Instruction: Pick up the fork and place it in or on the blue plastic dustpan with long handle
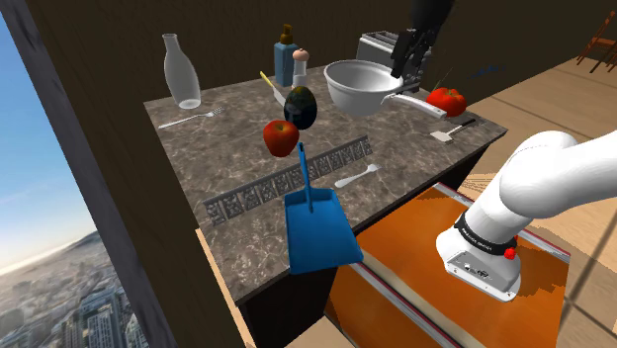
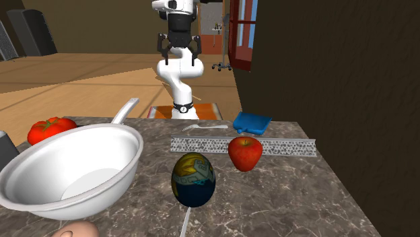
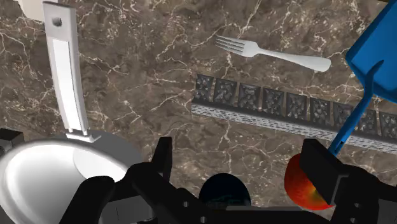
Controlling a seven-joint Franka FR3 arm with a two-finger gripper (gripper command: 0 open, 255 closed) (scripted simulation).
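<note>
A silver fork (image 3: pixel 273 53) lies flat on the marble counter, just past a grey patterned strip (image 3: pixel 286 108). In the shoulder view this fork (image 1: pixel 358 176) is right of the blue dustpan (image 1: pixel 318 229), whose long handle (image 1: pixel 305 170) stands upright. The second exterior view has the fork (image 2: pixel 205 126) next to the dustpan (image 2: pixel 252 122). My gripper (image 1: pixel 410 54) hangs high over the white pan, far from the fork. It is open and empty, fingers (image 3: pixel 324 168) apart; the gripper (image 2: pixel 178 46) shows the same in the second exterior view.
Below the gripper sit a white pan (image 1: pixel 361 86), a dark painted egg (image 1: pixel 301 107) and a red apple (image 1: pixel 281 137). A tomato (image 1: pixel 447 100), a spatula (image 1: pixel 453 130), a toaster (image 1: pixel 381 44), bottles (image 1: pixel 286 57), a glass carafe (image 1: pixel 181 71) and a second fork (image 1: pixel 191 119) share the counter (image 1: pixel 247 227).
</note>
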